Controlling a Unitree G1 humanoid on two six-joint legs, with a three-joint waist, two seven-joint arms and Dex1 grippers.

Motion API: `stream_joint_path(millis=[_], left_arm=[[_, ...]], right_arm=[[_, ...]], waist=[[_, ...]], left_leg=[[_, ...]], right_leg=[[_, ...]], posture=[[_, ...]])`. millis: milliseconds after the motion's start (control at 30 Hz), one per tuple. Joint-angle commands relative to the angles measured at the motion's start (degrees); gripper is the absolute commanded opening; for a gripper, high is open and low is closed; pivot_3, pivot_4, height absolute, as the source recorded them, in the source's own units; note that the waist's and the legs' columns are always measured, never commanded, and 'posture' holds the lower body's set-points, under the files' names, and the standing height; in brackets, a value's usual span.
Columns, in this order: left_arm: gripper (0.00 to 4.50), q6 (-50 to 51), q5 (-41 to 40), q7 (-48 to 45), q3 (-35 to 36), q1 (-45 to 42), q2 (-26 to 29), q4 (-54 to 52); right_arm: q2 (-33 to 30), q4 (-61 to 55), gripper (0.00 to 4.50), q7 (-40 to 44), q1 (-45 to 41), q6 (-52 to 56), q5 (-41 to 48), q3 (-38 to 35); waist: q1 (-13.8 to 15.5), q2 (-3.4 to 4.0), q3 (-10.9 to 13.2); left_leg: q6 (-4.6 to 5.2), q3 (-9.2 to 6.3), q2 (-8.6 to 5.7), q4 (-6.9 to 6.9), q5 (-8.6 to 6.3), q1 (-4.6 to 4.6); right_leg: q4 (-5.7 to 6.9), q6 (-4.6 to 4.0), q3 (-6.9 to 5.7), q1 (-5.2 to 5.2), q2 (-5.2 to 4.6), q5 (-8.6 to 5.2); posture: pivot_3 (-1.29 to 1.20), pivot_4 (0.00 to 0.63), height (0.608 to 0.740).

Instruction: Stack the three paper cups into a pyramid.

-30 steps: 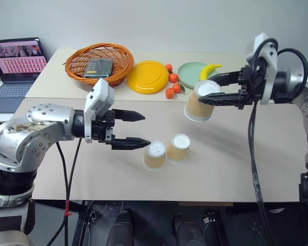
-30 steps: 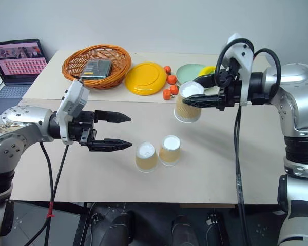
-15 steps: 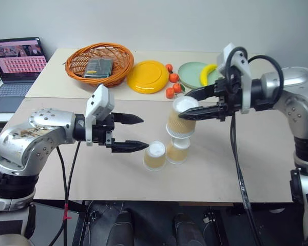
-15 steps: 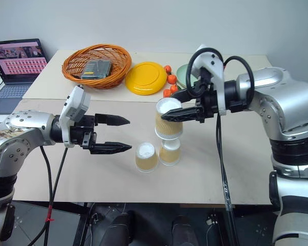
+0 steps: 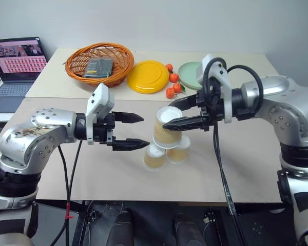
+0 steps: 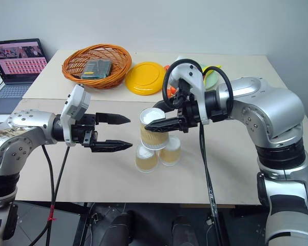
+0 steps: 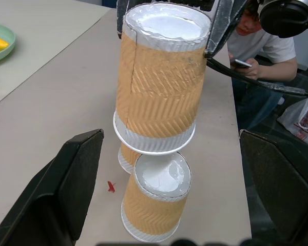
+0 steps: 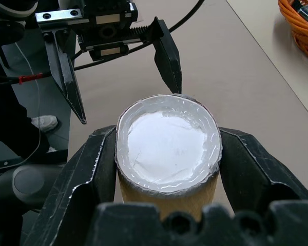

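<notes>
The right gripper (image 5: 177, 114), clamped on an upturned paper cup (image 5: 166, 127), moves in from above the far right side of the table (image 5: 236, 169) toward the middle. A second ago the cup hung well apart from the two cups (image 5: 166, 154) standing on the table; now it sits low, right over the pair.

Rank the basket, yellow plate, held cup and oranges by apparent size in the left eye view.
1. Basket
2. Yellow plate
3. Held cup, though nearer the camera
4. Oranges, each smallest
</notes>
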Motion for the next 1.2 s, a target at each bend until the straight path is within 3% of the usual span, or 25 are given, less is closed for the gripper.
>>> stream_joint_path(millis=[33, 700, 733, 833, 1200], left_arm=[[4.5, -0.19, -0.27, -0.25, 0.8, -1.52, 0.33, -0.74], [4.5, 1.13, -0.09, -2.21, 0.63, -4.02, 2.37, 0.32], [4.5, 1.28, -0.13, -2.16, 0.66, -4.07, 2.34, 0.25], [4.5, 1.55, -0.22, -2.08, 0.75, -4.06, 2.32, 0.03], [4.5, 1.57, 0.19, -1.89, 0.4, -4.43, 1.69, 0.26]], right_arm=[[0.39, -2.39, 2.62, -1.11, 1.25, -0.37, 1.5, -1.13], [0.76, -1.75, 2.62, -1.25, 7.11, -7.51, -1.21, 0.25], [0.6, -1.71, 3.6, -1.08, 7.27, -7.82, -1.29, 0.28], [-0.02, -1.43, 4.42, -0.55, 7.71, -8.93, -1.91, 0.48], [-0.88, -0.16, 4.42, 0.29, 7.11, -10.28, -3.18, 0.13]], waist=[[-0.02, 0.0, 0.0], [-0.08, 0.0, 0.0], [-0.08, 0.0, 0.0], [-0.06, 0.0, 0.0], [-0.06, 0.0, 0.0]], left_leg=[[0.0, 0.0, 0.0, 0.01, 0.0, 0.0], [0.0, 0.0, 0.01, -0.02, 0.0, 0.0], [0.0, 0.0, 0.01, -0.01, 0.0, 0.0], [0.0, 0.0, 0.01, -0.01, 0.0, 0.0], [0.0, 0.0, 0.01, -0.01, 0.0, 0.0]], right_leg=[[0.0, 0.0, 0.0, 0.01, 0.0, 0.0], [0.0, 0.0, 0.0, 0.0, 0.01, 0.0], [0.0, 0.0, 0.0, 0.0, 0.01, 0.0], [0.01, 0.0, 0.0, 0.0, 0.01, 0.0], [0.0, 0.0, 0.0, -0.01, 0.01, -0.01]], posture=[[0.0, 0.15, 0.732], [0.0, 0.15, 0.732], [0.0, 0.15, 0.732], [0.0, 0.15, 0.732], [0.0, 0.15, 0.732]])
